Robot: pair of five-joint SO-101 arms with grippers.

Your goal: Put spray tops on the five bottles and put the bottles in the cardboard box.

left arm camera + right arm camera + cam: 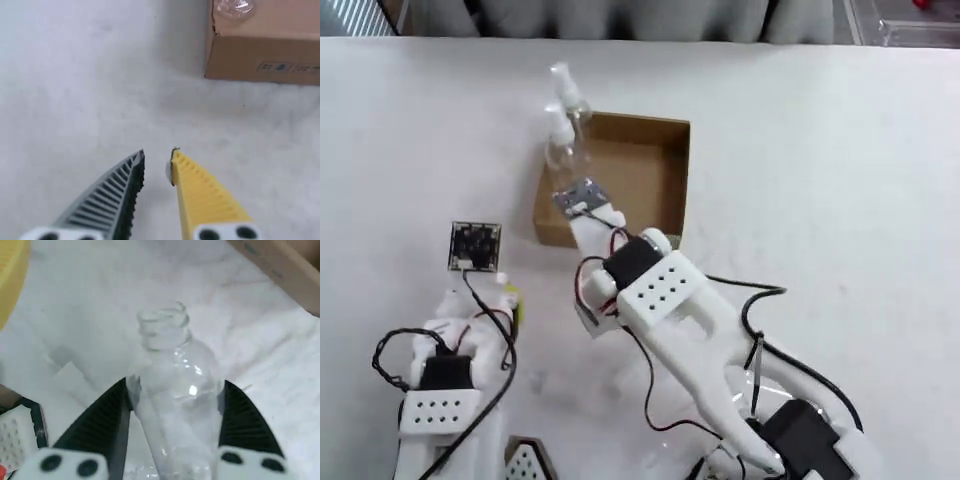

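I count one cardboard box (640, 180), upper middle of the frame. Several bottles: the upper spray-topped bottle (567, 90) and the lower spray-topped bottle (560, 140) at the box's left edge, plus one open-necked bottle (167, 340) and more clear ones by the right arm. Two grippers of mine: left gripper (157, 157), right gripper (175, 385).

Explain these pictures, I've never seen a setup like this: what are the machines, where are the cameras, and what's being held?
These are robots: a white left arm and a white right arm at a white table. One picture looks down from above; the other two come from a camera on each arm's wrist. A brown cardboard box sits there, with clear spray-topped bottles at one corner. The right gripper is shut on a clear plastic bottle with no top. The left gripper, grey and yellow, is open and empty.
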